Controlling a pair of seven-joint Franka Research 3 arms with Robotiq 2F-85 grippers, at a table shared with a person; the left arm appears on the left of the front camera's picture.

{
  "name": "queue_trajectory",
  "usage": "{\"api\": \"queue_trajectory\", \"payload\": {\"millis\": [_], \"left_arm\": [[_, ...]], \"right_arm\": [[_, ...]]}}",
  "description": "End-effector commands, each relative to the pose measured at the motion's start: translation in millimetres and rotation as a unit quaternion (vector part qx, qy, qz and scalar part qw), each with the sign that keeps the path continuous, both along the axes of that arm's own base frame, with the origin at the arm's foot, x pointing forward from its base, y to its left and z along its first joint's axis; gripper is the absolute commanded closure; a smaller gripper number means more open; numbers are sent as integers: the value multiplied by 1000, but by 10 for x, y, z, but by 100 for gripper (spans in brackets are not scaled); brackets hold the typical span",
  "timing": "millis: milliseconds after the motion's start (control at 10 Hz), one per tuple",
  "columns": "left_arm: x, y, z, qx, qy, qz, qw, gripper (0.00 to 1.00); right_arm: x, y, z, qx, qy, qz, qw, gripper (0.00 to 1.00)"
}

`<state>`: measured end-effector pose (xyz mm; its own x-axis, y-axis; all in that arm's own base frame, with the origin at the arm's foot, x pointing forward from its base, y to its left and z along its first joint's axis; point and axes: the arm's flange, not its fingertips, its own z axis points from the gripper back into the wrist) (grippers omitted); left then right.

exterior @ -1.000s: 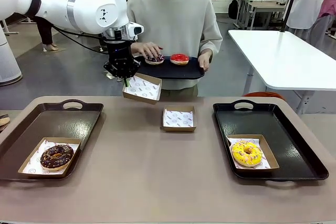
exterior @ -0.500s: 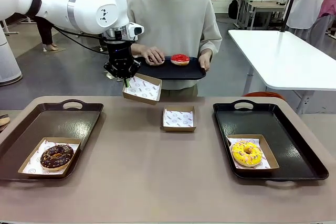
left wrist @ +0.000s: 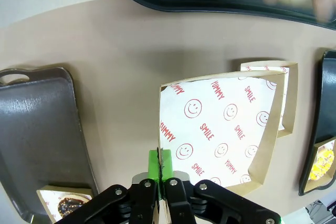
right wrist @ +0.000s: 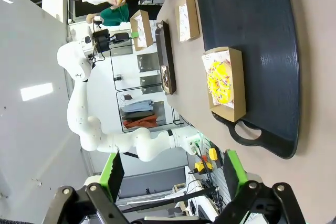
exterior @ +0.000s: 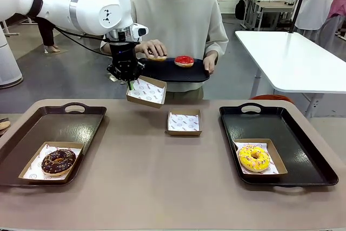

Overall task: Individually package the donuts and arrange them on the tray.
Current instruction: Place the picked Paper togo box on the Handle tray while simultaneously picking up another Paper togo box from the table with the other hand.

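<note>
We find the left tool (left wrist: 162,165) closed narrow on one wall of a paper-lined box (exterior: 147,91). It holds the box slightly tilted in the air over the far edge of the worktop (exterior: 162,187), near and lower than the black tray (exterior: 178,73) a person carries.

On that tray lies the red donut (exterior: 184,60). The person's hand (exterior: 152,48) covers a second donut (exterior: 158,57) beside it.

The chocolate donut (exterior: 58,161) sits boxed on the left tray (exterior: 81,123), and the yellow donut (exterior: 254,158) sits boxed on the right tray (exterior: 303,158). An empty box (exterior: 184,123) rests mid-worktop.

The right tool (right wrist: 173,177) stands wide, holding nothing.

We judge the donuts light and soft, with glaze that smears, so they should be taken gently at the outer sides. The held box is thin card and will likely flex.
</note>
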<state>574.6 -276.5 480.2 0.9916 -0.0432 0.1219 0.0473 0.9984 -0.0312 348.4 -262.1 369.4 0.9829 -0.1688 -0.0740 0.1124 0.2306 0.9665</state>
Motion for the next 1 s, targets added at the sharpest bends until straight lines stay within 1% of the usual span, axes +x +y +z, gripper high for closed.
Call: {"api": "queue_trajectory", "payload": {"millis": [0, 900], "left_arm": [[-3, 10, -10, -5, -2, -4, 1000, 100], [-3, 10, -10, -5, -2, -4, 1000, 100]], "right_arm": [[-15, -6, 2, 3, 1, 0, 1000, 0], [-15, -6, 2, 3, 1, 0, 1000, 0]]}}
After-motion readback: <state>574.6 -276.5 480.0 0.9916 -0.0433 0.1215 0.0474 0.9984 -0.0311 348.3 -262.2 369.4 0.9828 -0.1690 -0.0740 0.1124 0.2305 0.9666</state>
